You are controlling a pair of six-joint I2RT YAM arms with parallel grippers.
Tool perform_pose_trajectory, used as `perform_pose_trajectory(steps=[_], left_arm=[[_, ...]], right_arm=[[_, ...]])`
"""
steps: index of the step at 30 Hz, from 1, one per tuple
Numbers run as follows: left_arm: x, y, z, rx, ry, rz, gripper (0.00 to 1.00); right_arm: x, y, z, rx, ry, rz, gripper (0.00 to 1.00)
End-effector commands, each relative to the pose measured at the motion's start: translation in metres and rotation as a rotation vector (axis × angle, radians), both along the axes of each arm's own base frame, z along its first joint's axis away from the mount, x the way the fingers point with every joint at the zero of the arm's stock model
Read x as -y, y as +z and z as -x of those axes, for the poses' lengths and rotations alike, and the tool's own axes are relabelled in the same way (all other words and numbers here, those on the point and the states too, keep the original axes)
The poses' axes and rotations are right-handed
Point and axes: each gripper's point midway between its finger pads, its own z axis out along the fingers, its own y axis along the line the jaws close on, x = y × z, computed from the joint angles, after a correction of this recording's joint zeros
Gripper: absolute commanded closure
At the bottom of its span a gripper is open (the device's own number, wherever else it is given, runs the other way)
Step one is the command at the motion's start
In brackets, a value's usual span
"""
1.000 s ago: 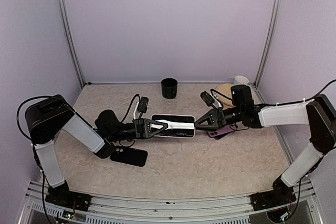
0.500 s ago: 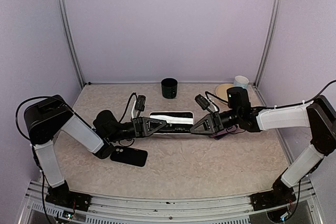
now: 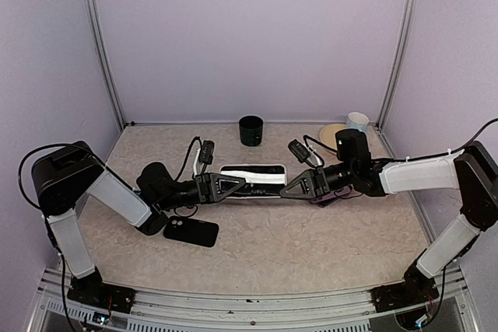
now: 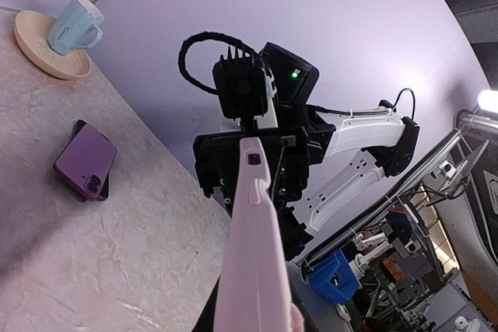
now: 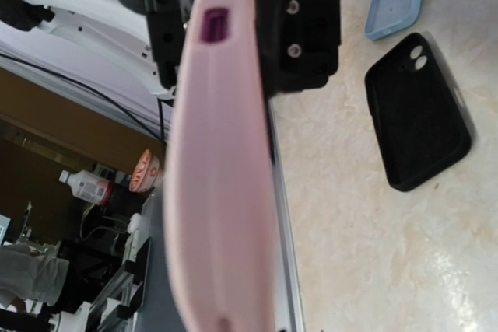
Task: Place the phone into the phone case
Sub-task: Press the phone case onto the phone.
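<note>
The right claw [image 3: 285, 189] has slid in and clamped the end nearest it of the pale pink rectangular rubbery phone case [image 3: 253, 170], whose other end sits clamped in the left claw [image 3: 242, 184], so it is likely braced for fitting.

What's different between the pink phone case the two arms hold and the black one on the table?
The pink case is gripped at both ends, by the left gripper and the right gripper, turned on edge; the black case lies flat on the table, untouched. The pink case is pale, the black case dark. Both are phone-shaped with cutouts.
</note>
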Motion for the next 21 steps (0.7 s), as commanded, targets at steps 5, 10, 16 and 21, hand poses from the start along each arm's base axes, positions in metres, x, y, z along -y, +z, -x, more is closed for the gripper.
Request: perform_pose_trajectory(steps=[5,10,16,21], left_arm=[[-0.002,0.020,0.003,0.085,0.013,0.029,1.00],[-0.003,0.019,0.001,0.092,0.028,0.009,1.00],[-0.004,0.017,-0.004,0.084,0.052,-0.018,1.00],[-0.004,0.016,-0.004,0.077,0.048,-0.033,1.00]], right_arm=[[-0.006,0.002,0.005,0.015,0.023,0.009,1.00],[-0.005,0.012,0.005,0.059,0.024,0.010,0.77],[0.002,0.016,-0.007,0.197,-0.058,0.104,0.49],[0.015,0.019,-0.020,0.357,-0.162,0.188,0.25]])
